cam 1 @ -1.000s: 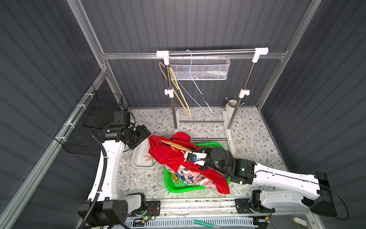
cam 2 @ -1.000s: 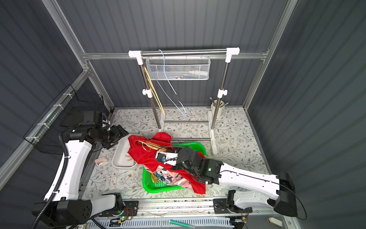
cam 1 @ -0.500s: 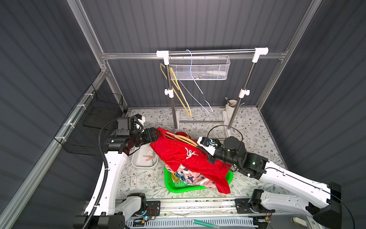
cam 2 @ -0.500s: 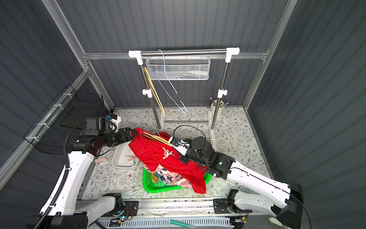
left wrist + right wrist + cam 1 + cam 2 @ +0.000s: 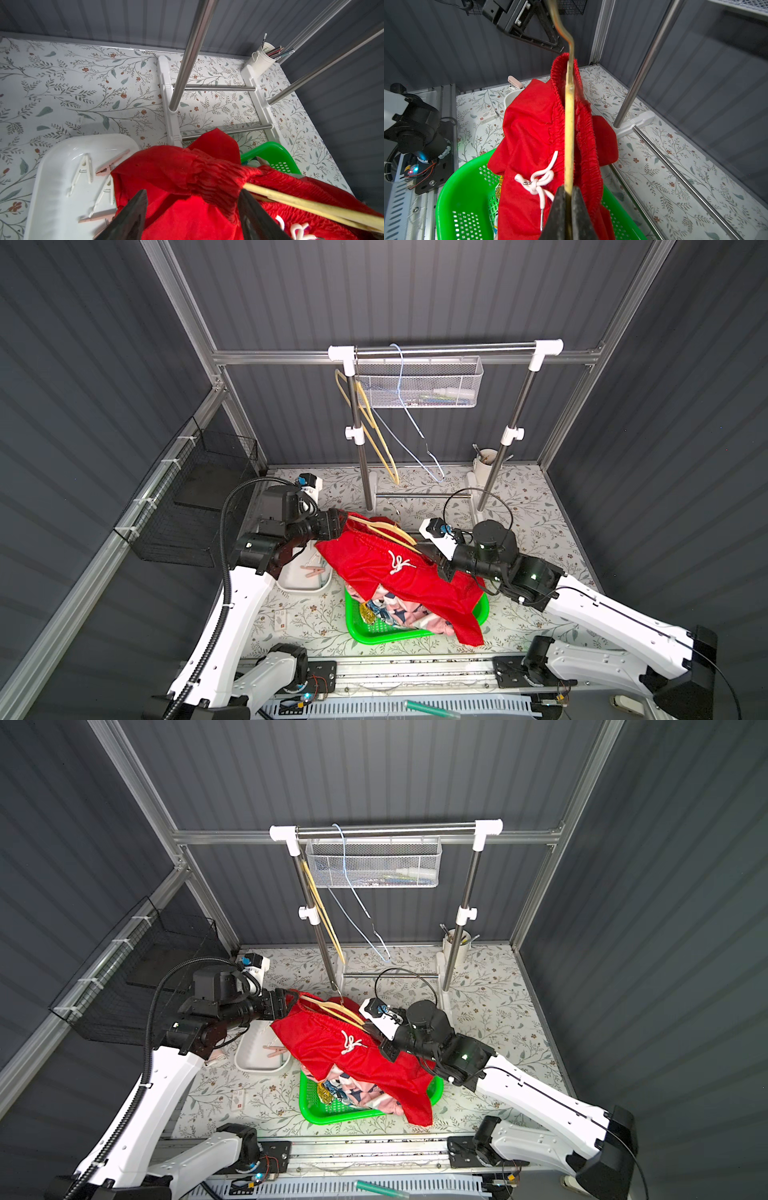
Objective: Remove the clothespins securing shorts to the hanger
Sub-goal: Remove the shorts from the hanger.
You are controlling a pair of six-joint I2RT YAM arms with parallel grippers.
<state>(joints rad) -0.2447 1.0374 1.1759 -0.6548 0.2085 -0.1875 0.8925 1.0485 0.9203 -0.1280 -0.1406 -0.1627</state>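
Above the green basket [image 5: 384,637]: red shorts [image 5: 529,128] on a held hanger [image 5: 569,124]

Between the pinched-together jaws of the right gripper [image 5: 568,190] sits one end of the hanger's yellow wooden arm, firmly clamped. The red shorts hang from that arm by their gathered waistband. Their white drawstring [image 5: 537,178] dangles, and one leg trails down over the basket. At the hanger's far tip the left gripper [image 5: 192,193] stands wide, with a finger on each side of the bunched waistband, apparently not pressing it. Folds of cloth hide whether a peg is clipped there. Just beside the basket, a white tray [image 5: 41,176] holds loose clothespins [image 5: 113,163], pink and white. Printed shorts [image 5: 401,610] lie in the basket beneath the red pair.
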